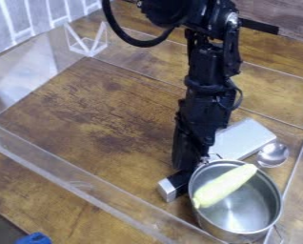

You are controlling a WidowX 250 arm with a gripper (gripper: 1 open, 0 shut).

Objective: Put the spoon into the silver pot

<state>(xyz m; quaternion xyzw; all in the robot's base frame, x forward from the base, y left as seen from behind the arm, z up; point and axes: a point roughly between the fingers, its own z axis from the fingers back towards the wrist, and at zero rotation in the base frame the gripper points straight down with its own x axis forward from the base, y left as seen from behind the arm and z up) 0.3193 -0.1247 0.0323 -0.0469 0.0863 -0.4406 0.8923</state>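
Observation:
The spoon lies at the right, its round shiny bowl resting at the right corner of a flat grey slab; its handle is not clear to see. The silver pot stands at the front right, just below the slab, with a yellow-green corn-like object lying inside against its rim. My gripper points steeply down just left of the pot and at the slab's left end. Its dark jaws look shut, and I cannot make out anything between them.
A small pale block sits at the gripper's foot beside the pot's left rim. Clear plastic walls fence the wooden table on the front-left and back. A blue thing lies outside the wall at the bottom.

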